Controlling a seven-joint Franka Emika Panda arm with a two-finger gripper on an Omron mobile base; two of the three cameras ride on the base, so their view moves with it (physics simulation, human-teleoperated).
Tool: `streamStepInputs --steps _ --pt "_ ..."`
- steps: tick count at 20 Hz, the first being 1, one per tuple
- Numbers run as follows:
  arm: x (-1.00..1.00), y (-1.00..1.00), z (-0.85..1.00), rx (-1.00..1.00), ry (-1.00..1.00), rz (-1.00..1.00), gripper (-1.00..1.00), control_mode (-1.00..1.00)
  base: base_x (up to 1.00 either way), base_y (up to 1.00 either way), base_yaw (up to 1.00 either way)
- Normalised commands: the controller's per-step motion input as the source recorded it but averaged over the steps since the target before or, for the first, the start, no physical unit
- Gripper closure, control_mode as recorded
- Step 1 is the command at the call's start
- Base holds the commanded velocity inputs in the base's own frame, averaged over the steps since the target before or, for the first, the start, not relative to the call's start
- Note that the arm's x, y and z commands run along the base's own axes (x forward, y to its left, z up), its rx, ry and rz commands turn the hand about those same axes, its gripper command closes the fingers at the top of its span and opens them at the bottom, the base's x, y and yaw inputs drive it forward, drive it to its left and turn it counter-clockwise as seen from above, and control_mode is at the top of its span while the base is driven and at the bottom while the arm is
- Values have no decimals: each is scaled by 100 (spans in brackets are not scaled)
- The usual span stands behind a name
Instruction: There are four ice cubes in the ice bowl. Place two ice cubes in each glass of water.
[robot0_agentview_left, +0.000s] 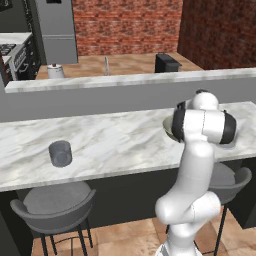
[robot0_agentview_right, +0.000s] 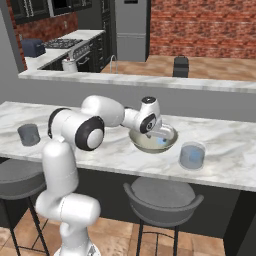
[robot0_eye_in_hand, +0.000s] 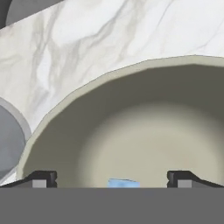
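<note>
- The ice bowl (robot0_eye_in_hand: 131, 87) shows a grey-beige rim and wall, paling to cream at its middle, straight ahead of the hand.
- One ice cube (robot0_eye_in_hand: 124, 183) glows pale blue, low between the dark finger tips.
- The counter (robot0_eye_in_hand: 109, 35) beyond the bowl is white marble with soft grey veins.
- One glass of water (robot0_agentview_right: 192, 155), just beside the bowl, is translucent grey-blue.
- The other glass (robot0_agentview_left: 60, 153), well apart from the hand, is the same smoky grey-blue.
- The stools (robot0_agentview_left: 55, 205) are dark grey.
- The back wall (robot0_agentview_left: 125, 25) is red brick.
- The floor (robot0_agentview_right: 115, 240) is terracotta tile.
</note>
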Motion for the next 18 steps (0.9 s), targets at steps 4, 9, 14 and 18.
streamStepInputs --steps 4,9,14,18 --pt "36 0 -23 0 0 0 -100 -100 0 0 0" --pt "41 0 -17 0 1 0 -100 -100 0 0 0" --pt "32 0 -16 0 0 0 -100 -100 0 0 0" --pt "26 -1 -20 0 0 0 -100 -100 0 0 0"
